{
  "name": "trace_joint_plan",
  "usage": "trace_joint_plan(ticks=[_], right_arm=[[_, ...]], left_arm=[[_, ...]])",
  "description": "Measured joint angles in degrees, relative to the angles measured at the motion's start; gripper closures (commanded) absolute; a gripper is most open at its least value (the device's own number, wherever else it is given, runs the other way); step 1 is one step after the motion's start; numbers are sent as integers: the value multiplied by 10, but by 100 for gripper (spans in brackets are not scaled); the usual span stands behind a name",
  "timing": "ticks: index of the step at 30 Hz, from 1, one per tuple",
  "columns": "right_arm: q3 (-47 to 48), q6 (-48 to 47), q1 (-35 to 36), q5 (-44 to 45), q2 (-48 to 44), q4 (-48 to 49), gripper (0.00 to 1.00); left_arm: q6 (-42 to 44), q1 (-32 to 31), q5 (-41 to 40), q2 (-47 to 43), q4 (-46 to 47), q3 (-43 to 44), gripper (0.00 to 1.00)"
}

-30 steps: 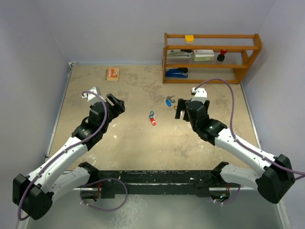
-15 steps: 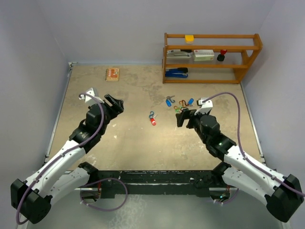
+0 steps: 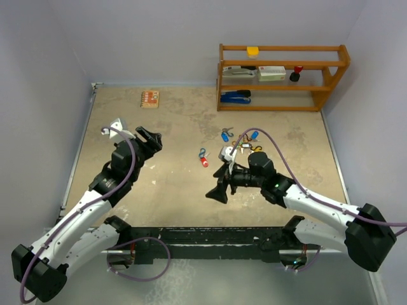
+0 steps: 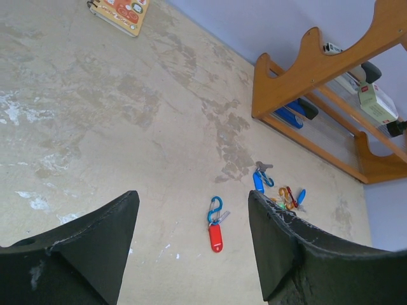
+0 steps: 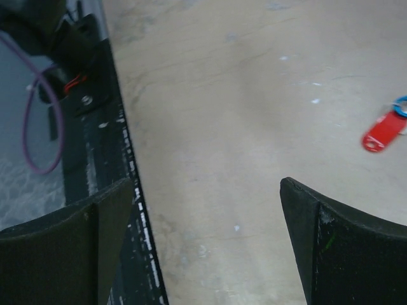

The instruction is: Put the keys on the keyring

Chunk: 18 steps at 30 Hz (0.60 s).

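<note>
- Scanning top view: finding keys (image 3: 224, 135) scattered right of centre, below the wooden shelf (image 3: 283, 86). Spotting red key (image 3: 204, 162) nearest mid-frame, touching a blue clip (image 3: 202, 152). Noting more coloured heads bunched further right, partly hidden by the right arm. Cannot pick out a keyring.
- Same view: placing left gripper (image 3: 150, 136) left of centre, jaws apart, empty, well apart from the keys. Placing right gripper (image 3: 217, 190) at lower centre, jaws spread wide with nothing between, aimed down-left, away from the keys.
- Left wrist view: looking out between parted fingers (image 4: 95, 254) over bare table (image 4: 95, 127). Seeing red key (image 4: 216, 237) at low centre, blue clip (image 4: 214, 210) at its upper end, other keys (image 4: 258, 182) up-right toward the shelf foot.
- Right wrist view: seeing fingers (image 5: 331, 254) wide apart, red key (image 5: 383, 133) at right edge, black rail (image 5: 95, 95) and purple cable (image 5: 38, 127) at left.
- Handling, as judged: light, stiff, thin. Lying flat, with metal blades probably slick and hard to pinch. Better taken by the plastic head, across its edges, leaving the hole free for threading. Likely to skid or pivot if nudged instead of pinched.
</note>
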Motion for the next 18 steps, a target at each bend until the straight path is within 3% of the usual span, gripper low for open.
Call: trace_joint_plan(ticks=[4,18], right_arm=[[0,-14,21,-36,1,-4,0],[-106,26,21,26,-87,-1,0]], left_arm=[[7,0,-6,0,-4,0,33],[11,0,-26,-2,-26,-1,33]])
